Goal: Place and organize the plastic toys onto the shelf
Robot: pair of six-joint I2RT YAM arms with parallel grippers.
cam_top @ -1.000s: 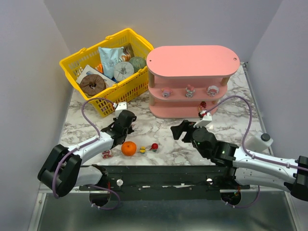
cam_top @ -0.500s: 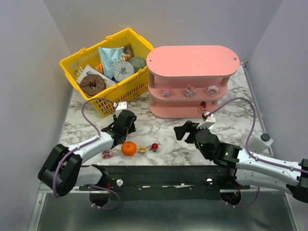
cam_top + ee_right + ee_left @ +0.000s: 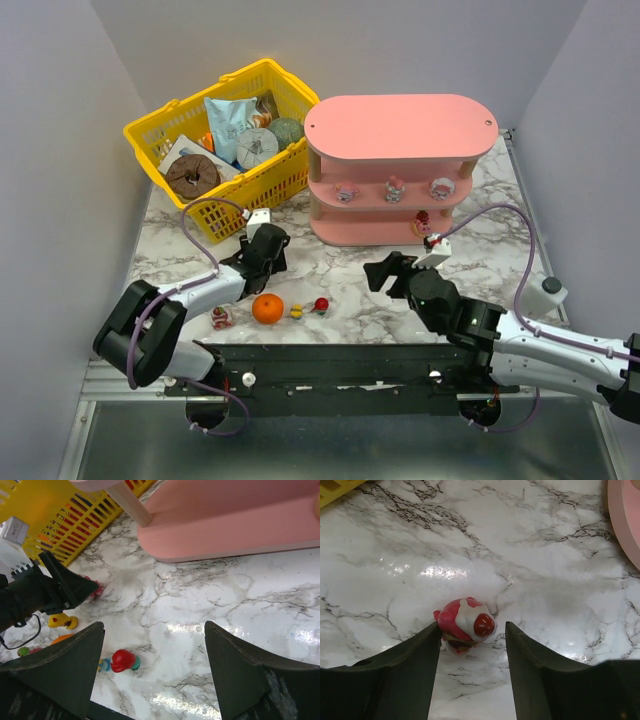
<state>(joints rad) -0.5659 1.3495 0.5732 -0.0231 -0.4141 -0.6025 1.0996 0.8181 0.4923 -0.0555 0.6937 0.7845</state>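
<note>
The left end effector is positioned low over the marble tabletop, in the gap between the yellow basket and the pink shelf. Its jaws are apart and straddle a red-and-white figurine that stands on the tabletop. In the left wrist view the left finger lies against the side of this figurine, while a narrow gap separates it from the right finger. The right end effector hovers above the tabletop on the near side of the shelf, jaws spread wide with nothing between them. The shelf stands at the far right of the tabletop, with the basket just to its left; the basket holds packaged goods. The middle tier of the shelf carries three pink-and-white toys in a spaced row: left figurine, centre figurine and right figurine. A small red figurine stands on the lowest board near its right end. The top board is bare. Four items lie in a row along the near edge of the tabletop, on the near side of the left end effector. From left to right they are: pink figurine, orange ball, yellow figurine and red-topped figurine. The yellow and red-topped figurines sit just beside each other, and the ball is well apart from the pink figurine.
</note>
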